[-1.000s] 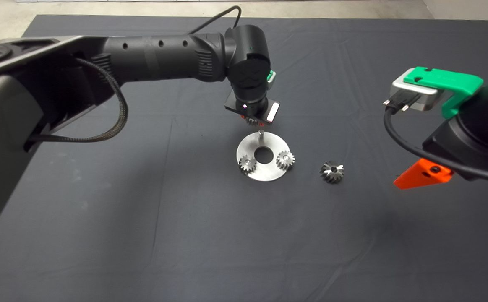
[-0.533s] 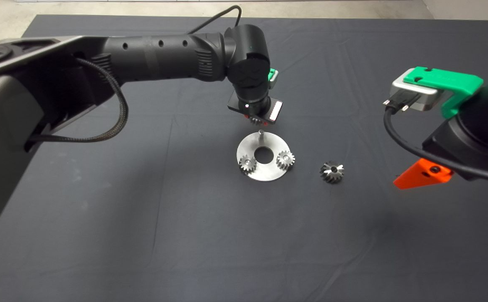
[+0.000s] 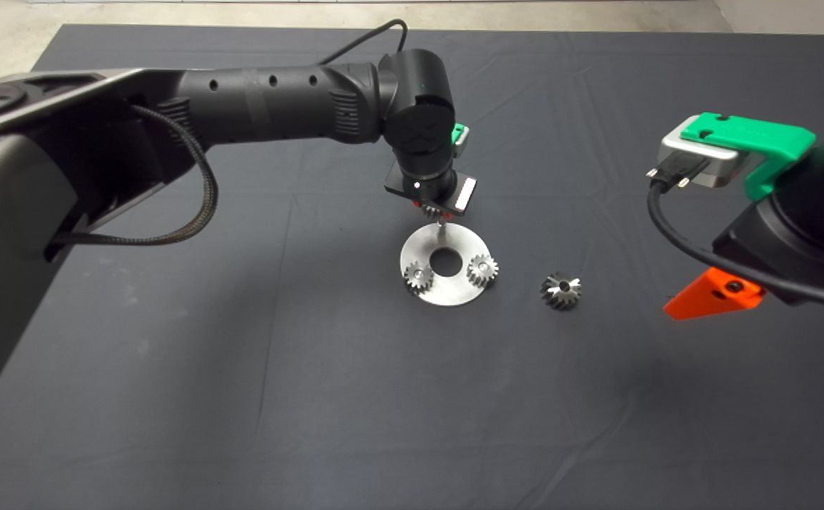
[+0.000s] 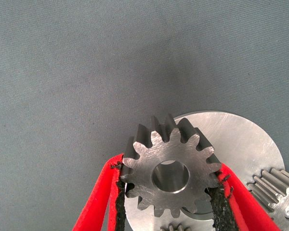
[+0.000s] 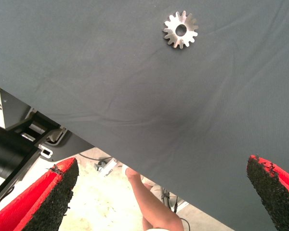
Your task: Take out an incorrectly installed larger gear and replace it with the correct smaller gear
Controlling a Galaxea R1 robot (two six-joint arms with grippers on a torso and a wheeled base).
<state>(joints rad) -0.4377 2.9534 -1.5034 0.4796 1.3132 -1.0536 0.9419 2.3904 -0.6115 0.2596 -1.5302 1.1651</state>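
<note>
My left gripper [image 3: 431, 207] is shut on a smaller gear [image 4: 169, 174], bright silver with a round centre hole. It holds the gear just above the upright peg [image 3: 441, 227] at the far side of a round steel plate [image 3: 447, 292]. Two more smaller gears [image 3: 418, 278] [image 3: 482, 270] sit on the plate's near side. The larger gear [image 3: 561, 290], chunky with long tapered teeth, lies on the mat to the right of the plate; it also shows in the right wrist view [image 5: 180, 30]. My right gripper [image 5: 166, 192] is open and empty, held at the right edge.
The dark mat [image 3: 241, 368] covers the table. The plate has a round centre hole [image 3: 446, 262]. In the left wrist view the plate [image 4: 241, 139] lies right below the held gear. A person's leg [image 5: 151, 204] shows beyond the mat's edge in the right wrist view.
My left gripper has moved slightly right and down with the smaller gear, from beside the peg to right over its tip. The right arm has not moved.
</note>
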